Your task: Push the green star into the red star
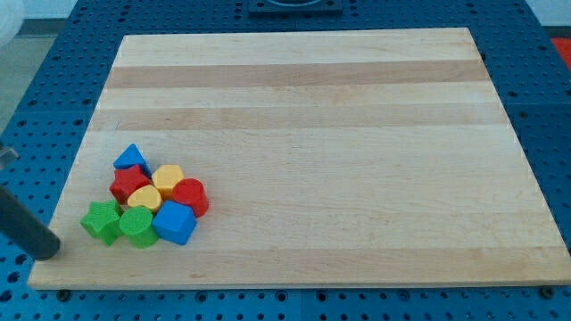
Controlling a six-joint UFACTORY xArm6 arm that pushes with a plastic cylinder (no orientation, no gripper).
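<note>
The green star (103,221) lies at the lower left of the wooden board (339,134), at the left end of a tight cluster of blocks. The red star (129,183) sits just above and to the right of it, close by or touching. My tip (47,251) is at the board's left edge, to the left of and slightly below the green star, a short gap away. The dark rod runs up and off the view's left.
Packed around the stars are a blue triangle (132,159), a yellow hexagon (168,178), a red cylinder (190,196), a yellow heart (144,199), a green cylinder (138,226) and a blue cube (175,223). Blue perforated table surrounds the board.
</note>
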